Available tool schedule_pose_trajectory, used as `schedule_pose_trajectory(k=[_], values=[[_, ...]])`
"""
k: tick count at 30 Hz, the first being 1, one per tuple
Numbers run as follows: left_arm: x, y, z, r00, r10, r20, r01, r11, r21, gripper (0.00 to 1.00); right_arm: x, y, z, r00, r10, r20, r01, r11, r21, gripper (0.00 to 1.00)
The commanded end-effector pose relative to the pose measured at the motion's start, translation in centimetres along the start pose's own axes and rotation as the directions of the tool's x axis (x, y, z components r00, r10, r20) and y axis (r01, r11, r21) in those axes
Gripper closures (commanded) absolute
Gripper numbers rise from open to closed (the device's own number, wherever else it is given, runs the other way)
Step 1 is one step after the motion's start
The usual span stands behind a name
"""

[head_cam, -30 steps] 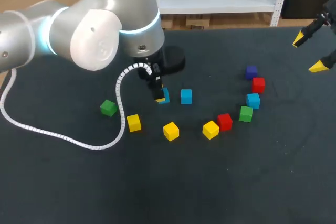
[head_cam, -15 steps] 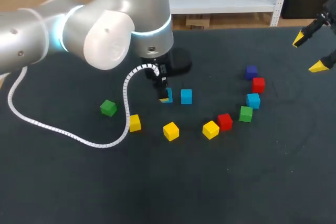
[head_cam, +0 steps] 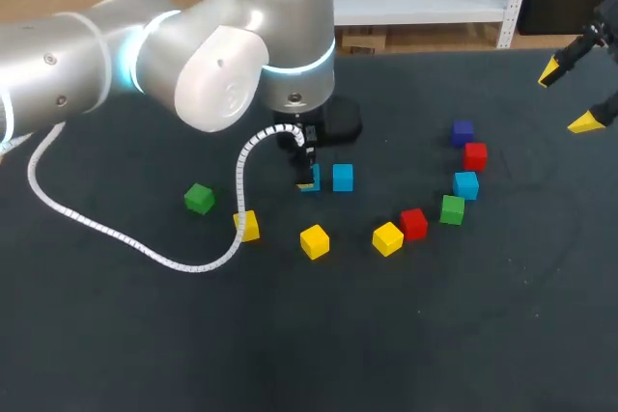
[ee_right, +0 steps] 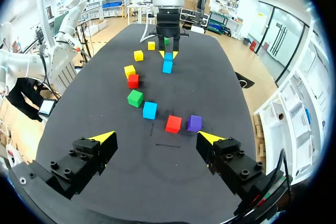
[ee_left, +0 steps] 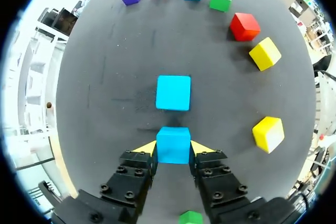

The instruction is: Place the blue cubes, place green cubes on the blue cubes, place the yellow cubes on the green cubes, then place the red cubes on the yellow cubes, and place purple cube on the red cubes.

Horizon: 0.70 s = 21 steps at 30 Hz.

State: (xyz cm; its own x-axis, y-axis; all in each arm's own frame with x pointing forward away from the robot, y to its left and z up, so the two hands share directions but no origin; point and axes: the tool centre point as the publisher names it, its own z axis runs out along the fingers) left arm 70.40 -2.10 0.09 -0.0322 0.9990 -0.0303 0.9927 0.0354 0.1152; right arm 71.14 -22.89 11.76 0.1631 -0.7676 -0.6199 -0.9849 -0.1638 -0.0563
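My left gripper [ee_left: 173,148] is shut on a blue cube [ee_left: 173,144], low over the table and just short of a second blue cube [ee_left: 173,92]. In the head view the held cube [head_cam: 310,178] sits directly left of that second cube [head_cam: 343,177], under the left gripper [head_cam: 307,180]. A third blue cube [head_cam: 466,184] lies in the arc at the right, between a red cube [head_cam: 474,154] and a green cube [head_cam: 452,208]. My right gripper [head_cam: 567,96] hangs open and empty at the far right edge, away from all the cubes.
A purple cube [head_cam: 463,131] heads the right-hand arc. Another red cube [head_cam: 413,223] and three yellow cubes [head_cam: 387,237], [head_cam: 314,240], [head_cam: 247,226] lie along the front. A lone green cube [head_cam: 200,199] sits at the left. A white cable [head_cam: 145,248] loops across the table's left.
My left arm has moved to the right with the blue cube in its grip, bringing it closer to the second blue cube. The right arm has stayed still.
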Motion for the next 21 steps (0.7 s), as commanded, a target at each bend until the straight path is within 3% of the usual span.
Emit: schedule_pose_trajectory(k=[1, 21], values=[[-0.37, 0.20, 0.09, 1.000, -0.009, -0.001, 0.009, 1.000, 0.013, 1.00, 0.04, -0.03, -0.01, 1.000, -0.001, 0.002, 0.001, 1.000, -0.001, 0.00], [-0.60, 0.33, 0.43, 1.000, -0.013, 0.012, 0.013, 1.000, 0.022, 1.00, 0.04, -0.03, -0.01, 1.000, -0.001, 0.002, 0.001, 1.000, -0.001, 0.00]])
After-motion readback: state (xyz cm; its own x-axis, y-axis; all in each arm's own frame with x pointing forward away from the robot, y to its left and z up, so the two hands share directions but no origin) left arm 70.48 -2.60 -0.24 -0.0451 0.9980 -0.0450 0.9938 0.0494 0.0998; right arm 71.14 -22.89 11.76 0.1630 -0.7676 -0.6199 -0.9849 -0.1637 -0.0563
